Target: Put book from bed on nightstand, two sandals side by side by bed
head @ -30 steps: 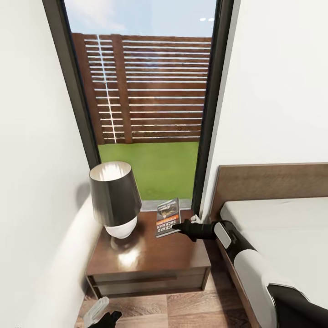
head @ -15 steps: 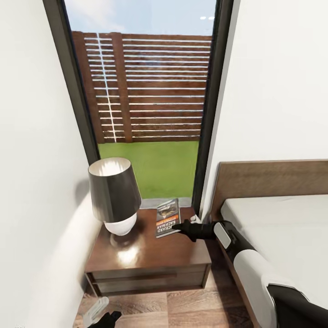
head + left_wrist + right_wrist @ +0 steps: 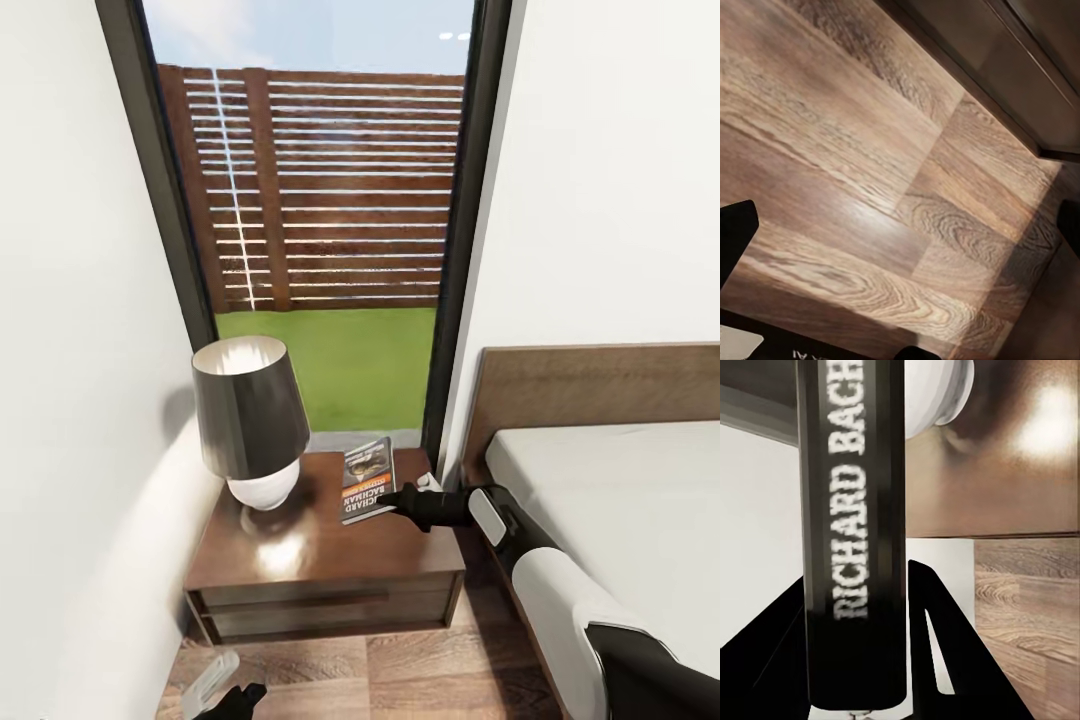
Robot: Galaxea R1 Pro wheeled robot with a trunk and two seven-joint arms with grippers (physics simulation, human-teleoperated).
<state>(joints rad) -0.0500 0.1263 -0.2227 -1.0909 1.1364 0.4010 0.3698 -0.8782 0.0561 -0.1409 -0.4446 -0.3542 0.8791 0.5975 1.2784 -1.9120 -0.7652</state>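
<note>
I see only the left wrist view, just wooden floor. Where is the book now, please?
Observer: The book is over the nightstand, beside a lamp.
Operator: Is it released?
Observer: No. In the right wrist view the right gripper is shut on its spine.
Operator: Is the book lying flat?
Observer: From the head view I cannot tell whether it touches the top.

Bright daylight, perhaps slightly soft
</note>
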